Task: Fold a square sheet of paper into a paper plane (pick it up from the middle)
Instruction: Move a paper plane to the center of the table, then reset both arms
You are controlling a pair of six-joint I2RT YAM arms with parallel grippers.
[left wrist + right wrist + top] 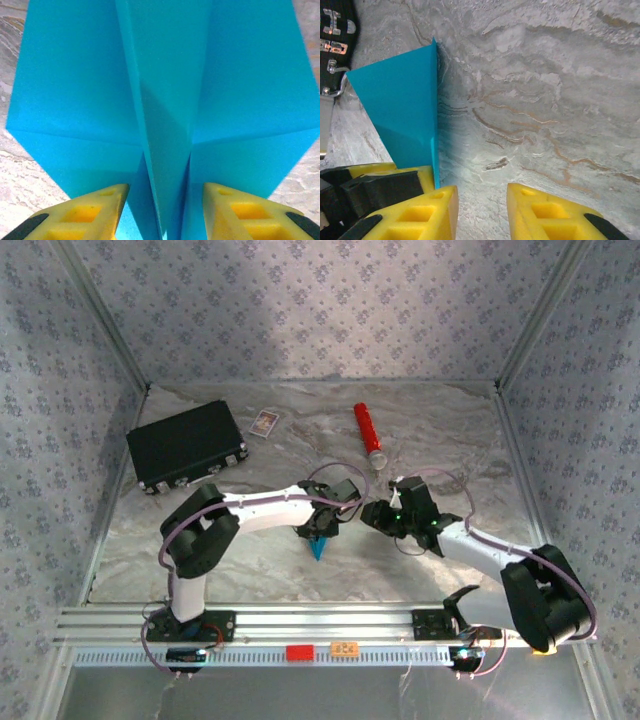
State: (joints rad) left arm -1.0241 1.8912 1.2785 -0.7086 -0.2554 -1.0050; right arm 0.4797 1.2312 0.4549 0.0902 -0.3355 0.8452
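Paper plane [75, 90]: light, limp, crease-prone, on the table [450, 440] centre. I see the left gripper [165, 186] jaws apart astride its raised keel, the right gripper [481, 189] likewise apart, alongside. I'd pinch the keel.

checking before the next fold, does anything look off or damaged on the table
Nothing stands out. The folded cyan-blue paper looks crisp and untorn where visible, its raised centre crease inside the left gripper. The black rectangular case, small white card and red cylinder lie apart further back.
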